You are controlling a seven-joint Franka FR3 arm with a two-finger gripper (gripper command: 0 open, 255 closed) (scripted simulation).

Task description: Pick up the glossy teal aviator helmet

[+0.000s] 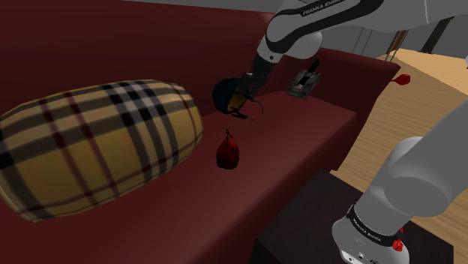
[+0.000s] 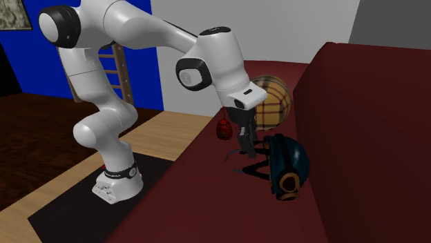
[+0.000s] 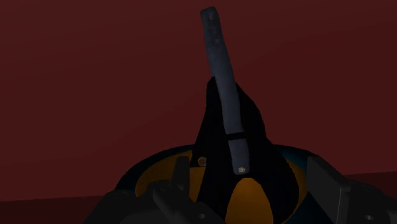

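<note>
**Jaws:** They are standing apart, released, and grasping nothing. In the wrist view the gripper (image 3: pixel 251 191) is bracketing the open underside of the helmet (image 3: pixel 222 140). The black flap and orange lining are lying between the fingers (image 3: pixel 327 184). Whether either pad is touching the rim cannot be told.

**Task item:** The helmet (image 1: pixel 223 94), a dark teal shell with an orange ear cup, is lying on its side on the seat of the dark red sofa (image 1: pixel 300 127), close to the backrest. In the second exterior view the gripper (image 2: pixel 245 148) is hanging just beside the helmet (image 2: pixel 290 159) on its open side, above the loose straps (image 2: pixel 248 169). One grey-blue strap (image 3: pixel 222 83) is trailing away from the shell across the seat.

**Assessment:** The hand is probably coming in at the open side because the rounded, glossy shell offers little purchase. The rim and flap, by contrast, are offering a thin edge to pinch. The step in hand appears to be final alignment before closing, and the lift is not yet begun. Closing on a strap alone would risk leaving the shell dangling.

**Surroundings:** A small red object (image 1: pixel 228 152) is sitting near the helmet but apart from it. A plaid cushion (image 1: pixel 97 142) is lying well apart, toward the shoulder view's left. Neither is obstructing the approach.
</note>
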